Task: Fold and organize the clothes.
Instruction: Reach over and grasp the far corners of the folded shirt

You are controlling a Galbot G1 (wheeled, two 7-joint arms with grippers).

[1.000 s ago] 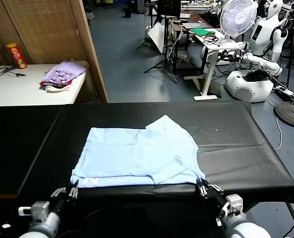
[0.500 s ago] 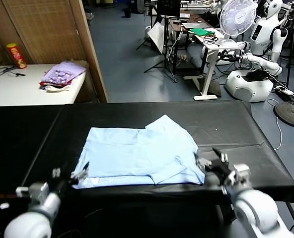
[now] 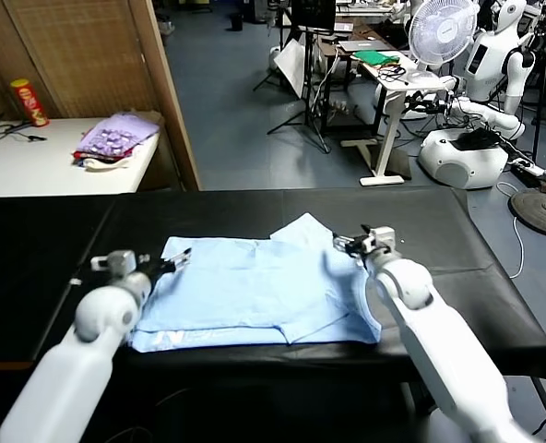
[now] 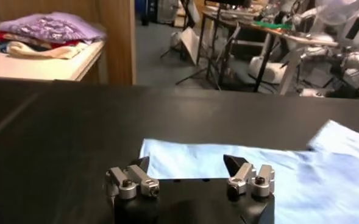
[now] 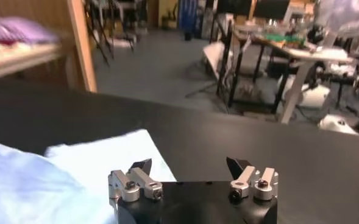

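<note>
Head view shows both arms moved up from the bench's (image 3: 494, 305) near edge: left tool (image 3: 173, 264) and right tool (image 3: 345, 245), jaws wide and empty, now flank the T-shirt's (image 3: 255, 291) far corners, probably ready for the next fold.

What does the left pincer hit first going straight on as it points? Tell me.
Probably the T-shirt: the open left pincer points over its far edge, low above the black table. Height is unclear.
</note>
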